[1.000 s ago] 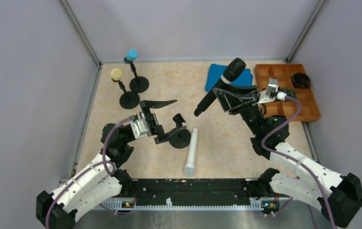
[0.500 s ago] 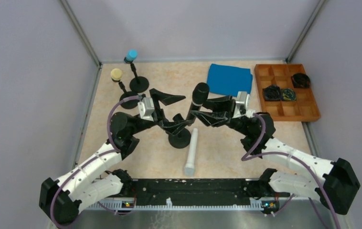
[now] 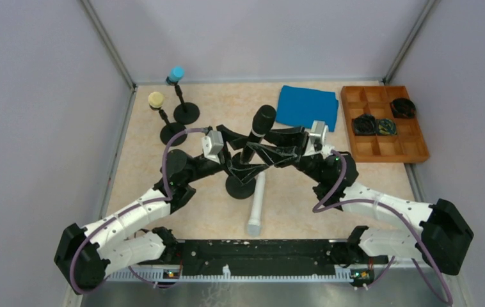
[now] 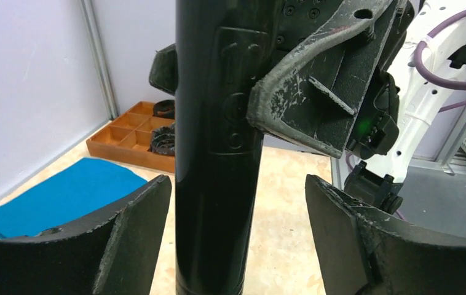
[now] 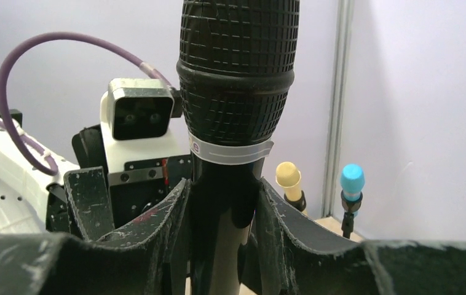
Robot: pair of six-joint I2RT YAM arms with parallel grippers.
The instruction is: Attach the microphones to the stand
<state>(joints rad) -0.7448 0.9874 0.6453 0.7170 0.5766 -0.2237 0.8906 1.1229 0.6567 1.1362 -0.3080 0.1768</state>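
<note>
My right claw [image 5: 223, 184] pinches the slim black microphone [image 5: 236, 74]; my spread left claw [image 4: 236, 184] could knock it askew.

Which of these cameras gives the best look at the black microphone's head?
The right wrist view: the meshed head of the black microphone stands large and sharp there. The top view shows it small, from above. The left wrist view shows only its smooth body.

Bright, even light is coming from overhead; shadows are falling soft and short on the table [image 3: 291, 214]. In the left wrist cam a pale sheen is running down the black microphone [image 4: 215, 153]. Bkgd in both wrist cams is looking slightly soft; top cam's looking crisp.
</note>
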